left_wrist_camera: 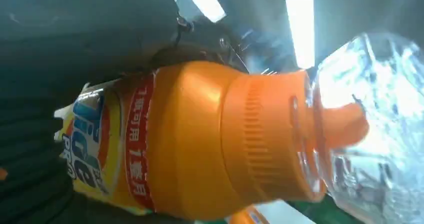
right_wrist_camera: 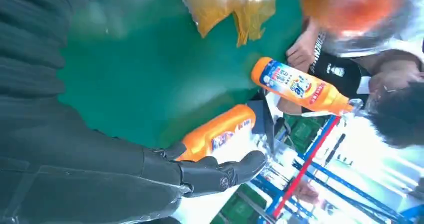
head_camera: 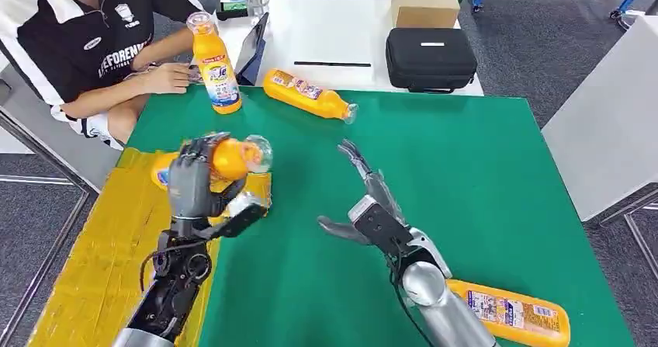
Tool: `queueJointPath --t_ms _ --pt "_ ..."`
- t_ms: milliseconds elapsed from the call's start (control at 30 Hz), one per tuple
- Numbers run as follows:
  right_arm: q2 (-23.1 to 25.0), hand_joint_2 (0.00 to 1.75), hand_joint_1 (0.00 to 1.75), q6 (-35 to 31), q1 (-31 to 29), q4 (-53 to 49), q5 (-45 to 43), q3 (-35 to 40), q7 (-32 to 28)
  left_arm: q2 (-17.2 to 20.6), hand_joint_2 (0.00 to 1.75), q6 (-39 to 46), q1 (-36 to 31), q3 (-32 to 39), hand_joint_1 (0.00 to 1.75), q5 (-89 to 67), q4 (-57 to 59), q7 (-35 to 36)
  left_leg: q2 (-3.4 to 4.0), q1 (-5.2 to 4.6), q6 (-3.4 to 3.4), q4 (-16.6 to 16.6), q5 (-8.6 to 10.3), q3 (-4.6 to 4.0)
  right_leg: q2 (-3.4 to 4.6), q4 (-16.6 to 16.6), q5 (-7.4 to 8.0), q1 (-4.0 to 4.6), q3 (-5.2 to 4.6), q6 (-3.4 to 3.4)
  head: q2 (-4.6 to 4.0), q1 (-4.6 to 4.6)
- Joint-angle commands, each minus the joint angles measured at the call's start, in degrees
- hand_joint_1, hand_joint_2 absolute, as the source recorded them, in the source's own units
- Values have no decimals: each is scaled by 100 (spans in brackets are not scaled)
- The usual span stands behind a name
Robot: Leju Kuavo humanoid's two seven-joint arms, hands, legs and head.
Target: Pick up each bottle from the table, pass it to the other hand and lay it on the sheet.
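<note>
The left hand point(head_camera: 198, 182) holds an orange bottle point(head_camera: 233, 157) up in the air, over the edge of the yellow sheet point(head_camera: 109, 261). The right hand point(head_camera: 371, 203) holds nothing, its fingers spread wide above the green table point(head_camera: 481, 176). More bottles are there: a standing bottle point(head_camera: 215, 64) near a person point(head_camera: 85, 44), a lying bottle point(head_camera: 309, 95) at the far edge, and a near bottle point(head_camera: 512, 314) lying by the right arm.

Two bottles point(head_camera: 308, 95) at the table's point(head_camera: 465, 176) far edge, sheet point(head_camera: 109, 254) left
</note>
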Motion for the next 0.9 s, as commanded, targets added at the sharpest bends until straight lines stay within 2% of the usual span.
queueJointPath --t_ms 33,233,533,567,633,667,700,833,900 --pt "-255 175 0 -25 -63 -131 41 28 55 -251 175 24 -56 620 175 -1355 183 518 4 5 -16 1 -13 25 -5 0 -11 5 24 -4 0 -2" --pt "-312 175 0 1 -58 -211 107 28 103 225 175 24 -394 -570 175 -2105 1353 1347 -14 3 -15 -6 -8 31 -22 -6 -13 4 32 -3 0 0" --pt "-270 175 0 173 64 -256 260 -23 144 294 175 24 -361 -822 175 -1826 1922 1469 2 6 -20 -8 -17 46 -10 -7 -17 6 43 -5 0 -2" --pt "-270 175 0 173 64 -256 260 -23 144 294 175 24 -361 -822 175 -1826 1922 1469 1 3 -13 -6 -8 27 -8 -6 -9 4 25 -3 0 -2" --pt "-270 175 0 173 64 -256 260 -23 144 294 175 24 -361 -822 175 -1826 1922 1469 3 8 -26 -2 -23 52 -12 -2 -23 8 49 -6 0 -2" --pt "-266 175 0 175 49 -243 262 -30 143 282 175 24 -373 -829 136 -1831 1935 1478 1 7 -20 -2 -15 33 -11 -3 -14 8 32 -5 0 -2" --pt "-258 175 0 186 40 -223 273 -33 139 273 175 24 -387 -825 0 -1825 1971 1507 -1 4 -14 -3 -7 21 -10 -4 -8 4 19 -3 0 -2" --pt "-266 175 0 160 85 -221 559 -40 82 239 175 -2 -379 -733 0 -1730 2153 1675 -1 7 -23 -1 -18 40 -14 -2 -18 8 40 -5 0 -2" --pt "-274 175 0 152 96 -256 725 -52 81 236 175 -58 -396 -693 0 -1702 2215 1726 0 2 -11 -4 -5 18 -8 -4 -6 3 16 -3 0 -2"
